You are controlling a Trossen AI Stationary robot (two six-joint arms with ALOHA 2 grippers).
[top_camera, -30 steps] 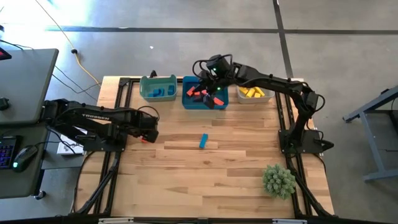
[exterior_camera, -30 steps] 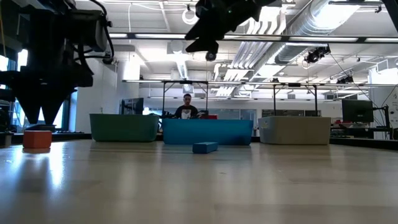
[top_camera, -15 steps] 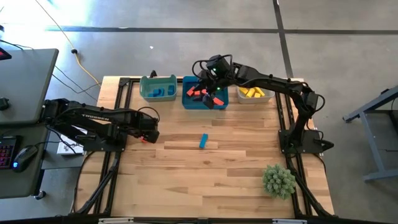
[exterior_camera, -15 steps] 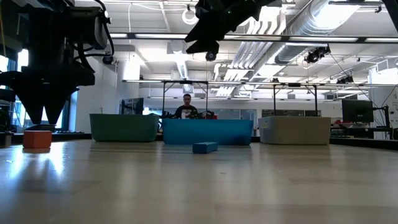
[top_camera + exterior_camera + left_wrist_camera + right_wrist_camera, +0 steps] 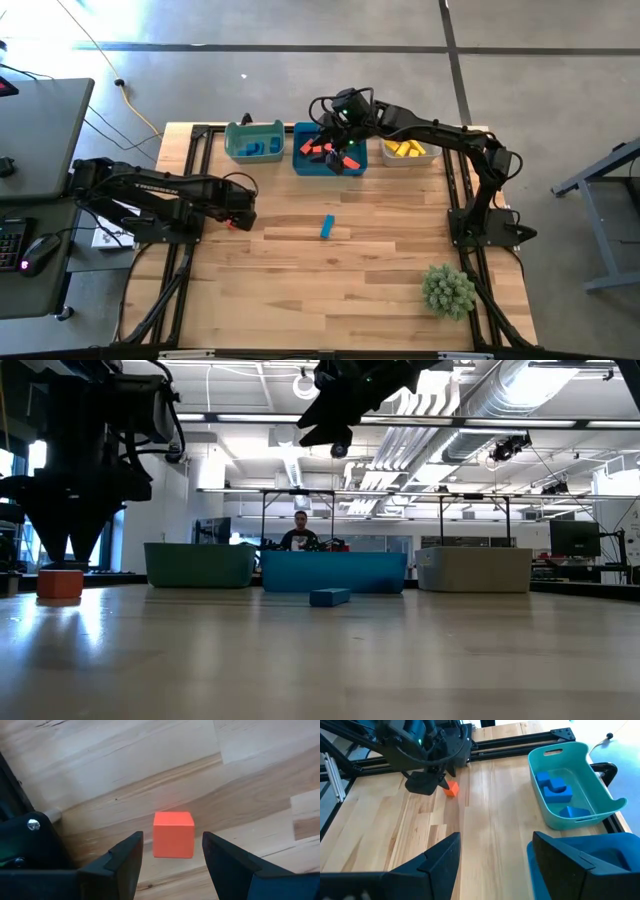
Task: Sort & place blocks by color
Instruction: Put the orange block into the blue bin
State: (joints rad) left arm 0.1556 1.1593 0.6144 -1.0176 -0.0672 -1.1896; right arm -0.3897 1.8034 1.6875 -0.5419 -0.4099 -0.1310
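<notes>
A small red cube [image 5: 173,834] rests flat on the table near its left edge and also shows in the high view [image 5: 233,224] and the low view [image 5: 60,583]. My left gripper [image 5: 173,851] hovers just above it, open, with one finger on each side and not touching. A blue bar [image 5: 327,227] lies flat mid-table. My right gripper [image 5: 495,851] is open and empty, high over the blue bin [image 5: 328,163], which holds red blocks. Blue blocks [image 5: 555,787] lie in the teal bin [image 5: 254,152], yellow ones [image 5: 405,149] in the grey-white bin [image 5: 408,160].
The three bins stand in a row along the table's far edge. A spiky green plant [image 5: 448,290] stands near the near right corner. Dark frame rails run along the table's left and right sides. A desk with a keyboard and mouse stands left of the table.
</notes>
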